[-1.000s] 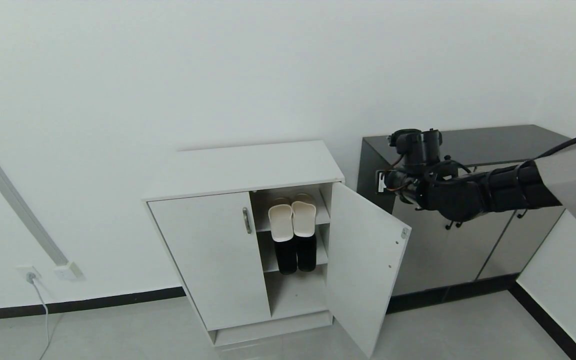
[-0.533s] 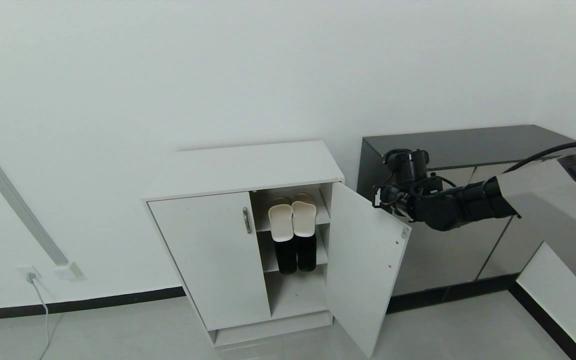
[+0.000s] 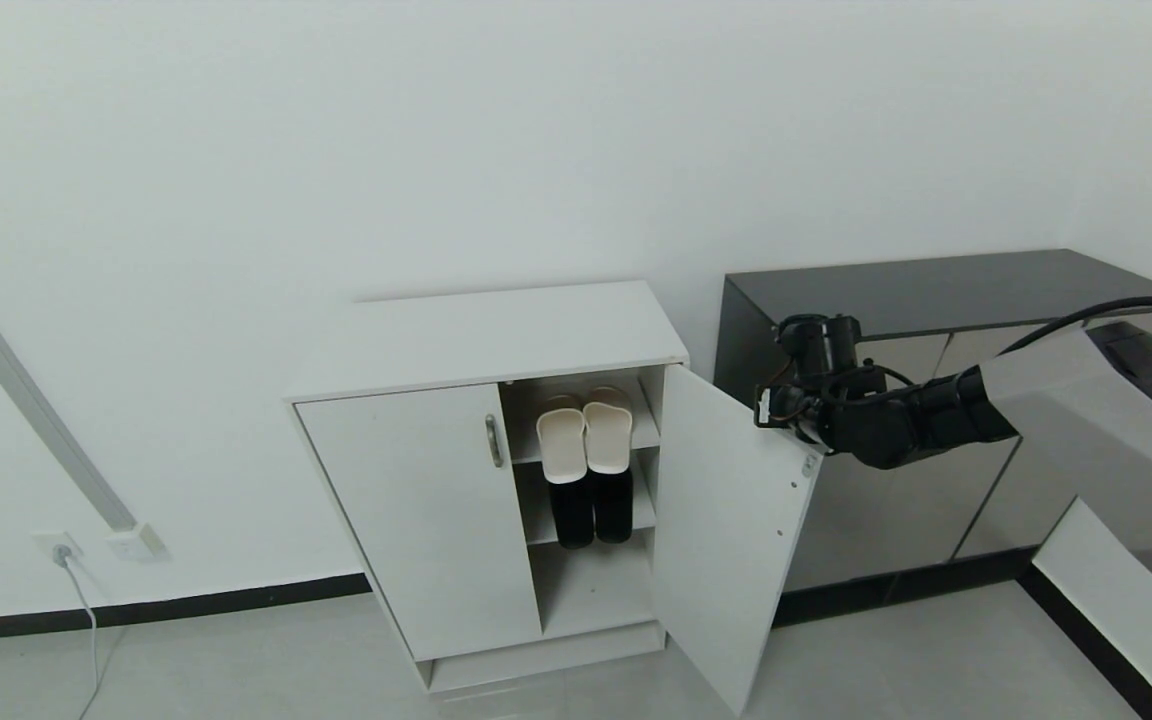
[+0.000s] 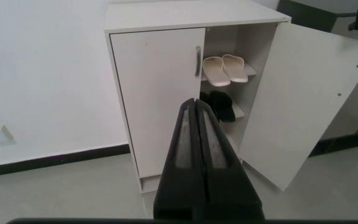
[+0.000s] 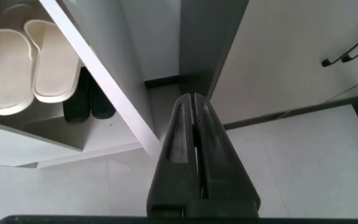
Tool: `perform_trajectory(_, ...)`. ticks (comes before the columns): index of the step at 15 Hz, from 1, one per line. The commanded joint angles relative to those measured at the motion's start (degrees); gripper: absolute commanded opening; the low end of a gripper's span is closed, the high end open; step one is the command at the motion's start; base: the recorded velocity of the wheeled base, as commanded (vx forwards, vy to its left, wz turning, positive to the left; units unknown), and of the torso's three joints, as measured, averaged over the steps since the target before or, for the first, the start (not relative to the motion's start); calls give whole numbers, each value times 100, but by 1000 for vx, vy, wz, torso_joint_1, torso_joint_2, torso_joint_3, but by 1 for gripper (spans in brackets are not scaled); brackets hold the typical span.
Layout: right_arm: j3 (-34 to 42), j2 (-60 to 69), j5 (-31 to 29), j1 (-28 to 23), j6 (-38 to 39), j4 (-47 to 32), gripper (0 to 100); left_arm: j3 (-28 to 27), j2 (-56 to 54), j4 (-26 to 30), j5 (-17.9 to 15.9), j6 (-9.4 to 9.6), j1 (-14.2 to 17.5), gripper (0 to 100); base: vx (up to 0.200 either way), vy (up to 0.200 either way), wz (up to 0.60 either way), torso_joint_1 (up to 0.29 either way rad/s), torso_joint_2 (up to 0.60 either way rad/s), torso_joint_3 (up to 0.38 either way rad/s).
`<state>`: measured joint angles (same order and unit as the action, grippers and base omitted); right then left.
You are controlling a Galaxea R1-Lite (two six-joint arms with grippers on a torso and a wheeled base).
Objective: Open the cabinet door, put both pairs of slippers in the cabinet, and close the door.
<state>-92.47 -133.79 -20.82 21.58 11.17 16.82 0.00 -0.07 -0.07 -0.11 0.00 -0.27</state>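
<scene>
Right gripper [image 5: 195,107] beside cabinet door [image 3: 726,520]

My right gripper [image 3: 765,405] sits at the top corner of the open door [image 3: 726,540], and I can't tell whether it touches. The door's bottom corner is just inside the head view's lower edge. The black slippers [image 5: 89,102] are mostly hidden beneath the white slippers [image 5: 51,62], which are clipped at the picture's edge.

no readable text on cabinet [image 3: 496,340], no labels or signs
</scene>
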Motion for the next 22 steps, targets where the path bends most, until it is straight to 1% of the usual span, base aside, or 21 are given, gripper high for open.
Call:
perform_trajectory(1,27,-7,-1,-22,0,-4,0,0,7,-1,-7,0,0,0,0,0,0,0,0,0)
perform_trajectory(4,80,2,-10,-22,0,-39,0,0,7,-1,2,0,0,0,0,0,0,0,0,0)
perform_trajectory(11,581,222,-1,92,17,-12,0,0,7,-1,-7,0,0,0,0,0,0,0,0,0)
perform_trajectory(14,1002,530,8,409,219,5,0,0,7,-1,-7,0,0,0,0,0,0,0,0,0)
perform_trajectory(18,1591,995,254,1112,474,49,0,0,7,-1,-7,0,0,0,0,0,0,0,0,0)
perform_trajectory(20,1706,1066,245,1349,501,84,0,0,7,-1,-7,0,0,0,0,0,0,0,0,0)
perform_trajectory(22,1978,1171,272,1411,421,585,0,0,7,-1,-7,0,0,0,0,0,0,0,0,0)
